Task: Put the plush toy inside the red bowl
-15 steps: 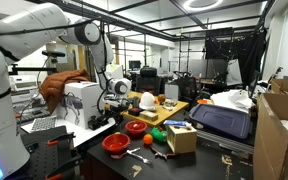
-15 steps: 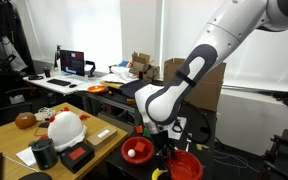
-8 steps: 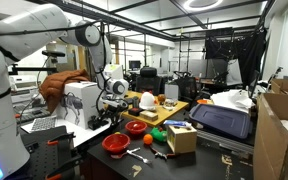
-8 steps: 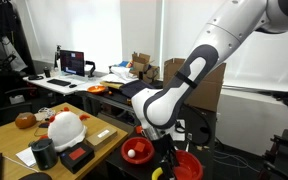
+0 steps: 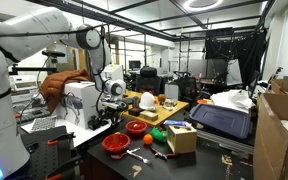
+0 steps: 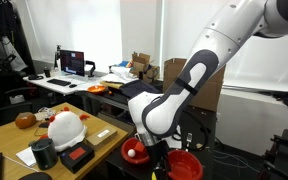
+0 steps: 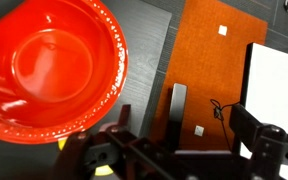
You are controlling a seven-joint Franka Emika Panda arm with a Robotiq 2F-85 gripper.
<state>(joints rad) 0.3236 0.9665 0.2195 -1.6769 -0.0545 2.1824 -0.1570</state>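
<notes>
Wrist view | red bowl point(image 7: 49, 65): glossy, round | end effector point(image 7: 179, 145): fingers spread apart

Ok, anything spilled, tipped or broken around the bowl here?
Nothing stands out. In the wrist view the red bowl sits upright, empty and intact. In an exterior view the plush toy lies well apart from it, not yet placed inside.
</notes>
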